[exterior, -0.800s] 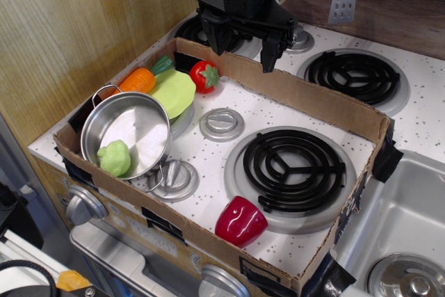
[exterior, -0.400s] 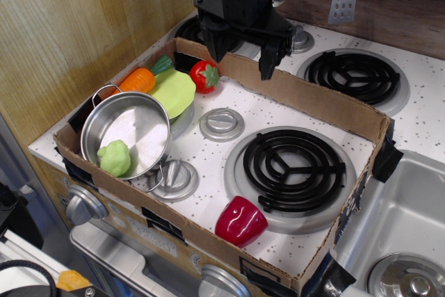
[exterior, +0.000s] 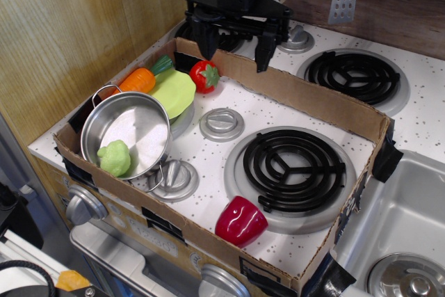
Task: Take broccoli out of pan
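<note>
The pale-green broccoli (exterior: 115,157) lies inside the shiny steel pan (exterior: 139,119), against its front wall. The pan stands at the left front of the cardboard-walled stove top. My black gripper (exterior: 235,52) hangs open and empty above the back cardboard wall, far behind and to the right of the pan. Its two fingers (exterior: 265,52) point down, wide apart.
A carrot (exterior: 136,79), a flat yellow-green leaf piece (exterior: 172,91) and a red tomato (exterior: 204,76) lie behind the pan. Grey discs (exterior: 222,124) and a black coil burner (exterior: 293,169) fill the middle. A red pepper (exterior: 240,220) sits at the front. The cardboard wall (exterior: 313,99) rings the area.
My gripper has turned a little, almost on the spot. Nothing else has moved.
</note>
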You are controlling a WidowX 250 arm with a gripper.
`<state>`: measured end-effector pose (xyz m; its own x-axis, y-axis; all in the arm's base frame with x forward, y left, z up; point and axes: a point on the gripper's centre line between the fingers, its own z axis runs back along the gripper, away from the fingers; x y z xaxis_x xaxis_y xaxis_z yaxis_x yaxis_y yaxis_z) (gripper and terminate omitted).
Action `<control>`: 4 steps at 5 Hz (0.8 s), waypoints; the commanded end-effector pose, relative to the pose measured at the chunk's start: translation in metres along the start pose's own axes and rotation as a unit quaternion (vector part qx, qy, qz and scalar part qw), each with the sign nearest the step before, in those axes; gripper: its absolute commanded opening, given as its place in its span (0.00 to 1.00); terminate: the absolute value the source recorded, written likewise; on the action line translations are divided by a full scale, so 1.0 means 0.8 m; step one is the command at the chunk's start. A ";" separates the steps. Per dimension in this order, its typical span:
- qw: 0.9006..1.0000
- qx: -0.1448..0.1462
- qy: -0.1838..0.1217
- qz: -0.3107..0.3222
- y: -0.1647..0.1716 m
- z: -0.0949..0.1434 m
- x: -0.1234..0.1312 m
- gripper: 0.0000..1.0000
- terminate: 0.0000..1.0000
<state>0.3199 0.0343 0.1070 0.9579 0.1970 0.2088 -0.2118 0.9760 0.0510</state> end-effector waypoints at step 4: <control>0.995 0.076 -0.029 0.053 0.100 -0.001 -0.053 1.00 0.00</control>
<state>0.2572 0.1023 0.0825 0.9303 0.2950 0.2181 -0.3342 0.9266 0.1722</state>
